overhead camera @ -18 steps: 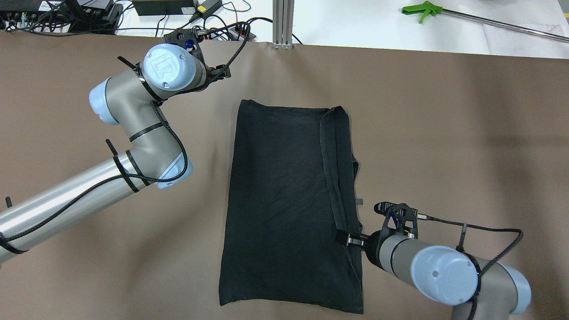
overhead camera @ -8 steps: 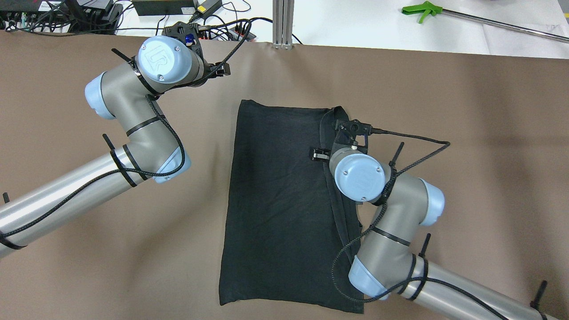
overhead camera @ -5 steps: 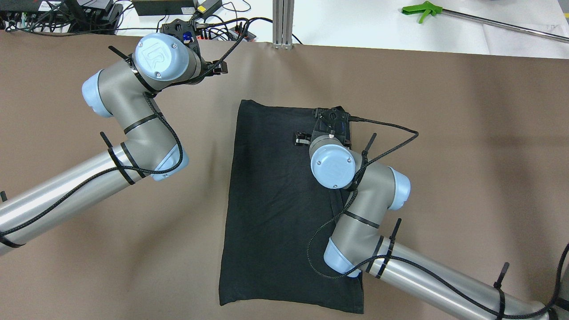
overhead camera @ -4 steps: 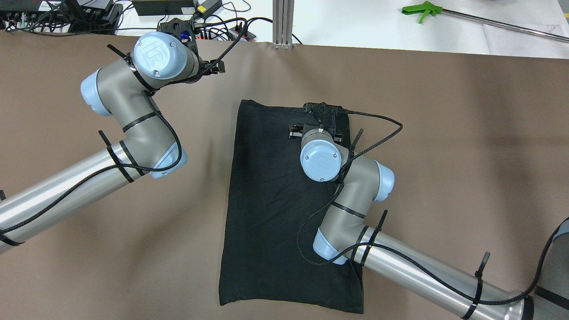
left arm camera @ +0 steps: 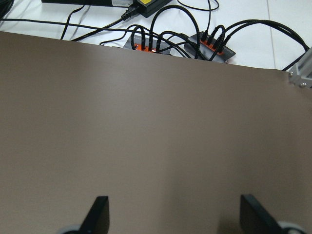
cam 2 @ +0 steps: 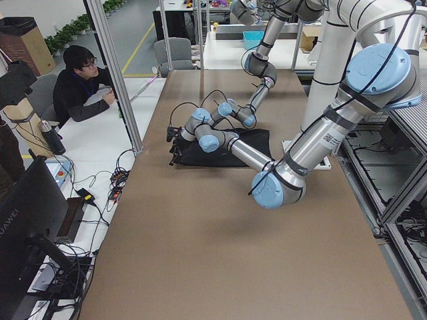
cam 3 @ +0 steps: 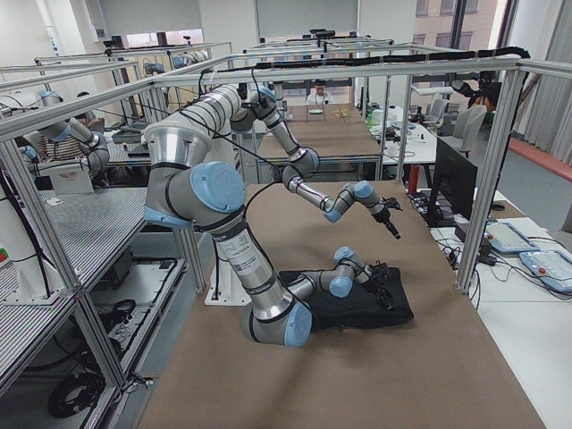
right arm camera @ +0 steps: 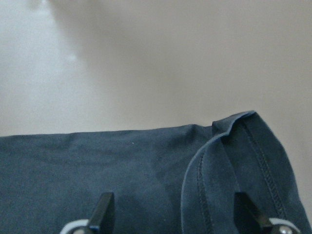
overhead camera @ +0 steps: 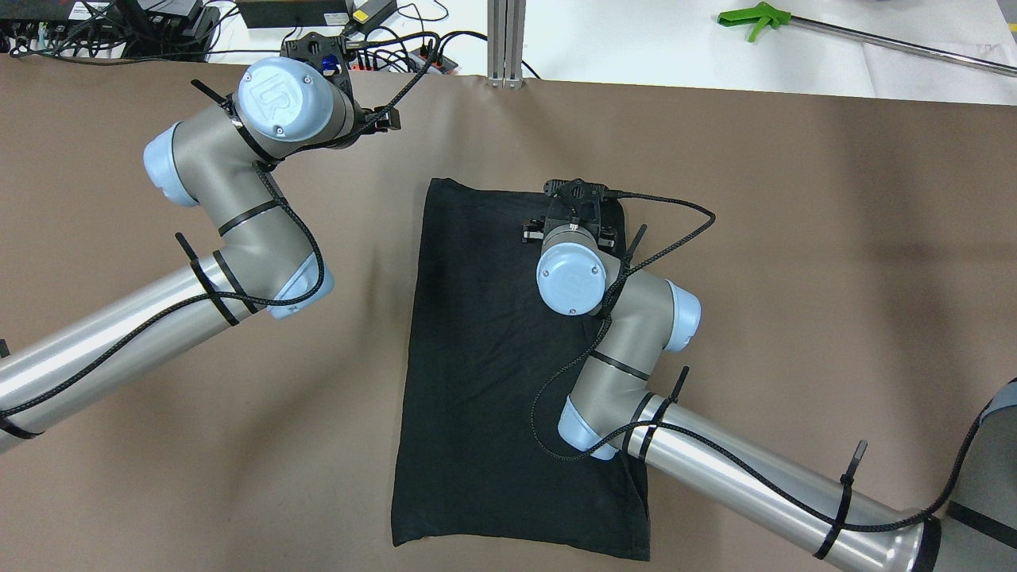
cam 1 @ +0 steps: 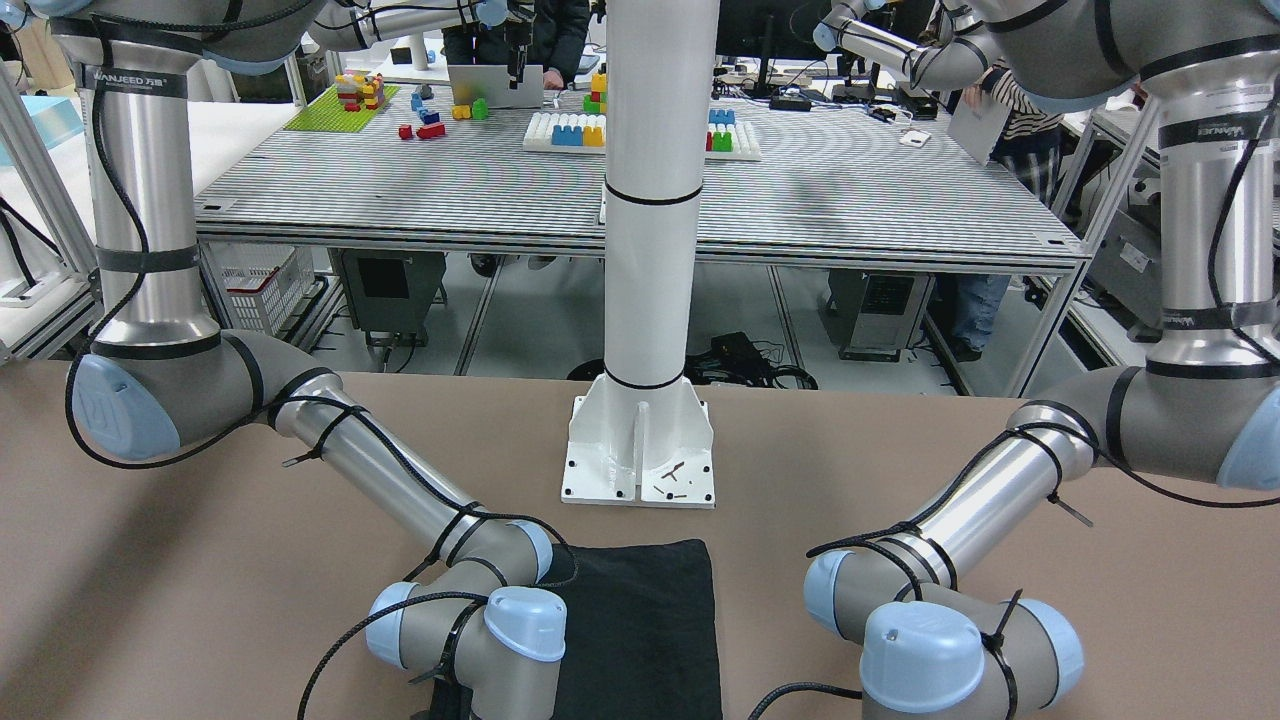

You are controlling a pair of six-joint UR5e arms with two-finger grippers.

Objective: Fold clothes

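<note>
**Item:** clothes (overhead camera: 493, 357), a single charcoal-black garment, matte and unmarked.

**Position:** It is laid flat on the brown table (overhead camera: 794, 238), near the white pillar's base plate (cam 1: 640, 465) but apart from it, on the operators' side. Its long sides run away from the plate. A narrow hemmed flap (right arm camera: 234, 161) is turned over along one long side.

**Right gripper** (right arm camera: 173, 204): It is held over the garment's end farthest from the base plate, close to the flap's corner. The jaws are spread wide and nothing is gripped. Contact with the cloth cannot be told.

**Left gripper** (left arm camera: 174, 204): It is placed beyond that far end from the plate, off to the robot's left, over bare table. The jaws are spread and empty.

**Handling (judged):** The cloth is taken to be light, limp and not slippery, and to sag and crease when lifted. A hold is best taken at the stitched far corners, where the hem gives body and both layers at the flap can be pinched together.
</note>
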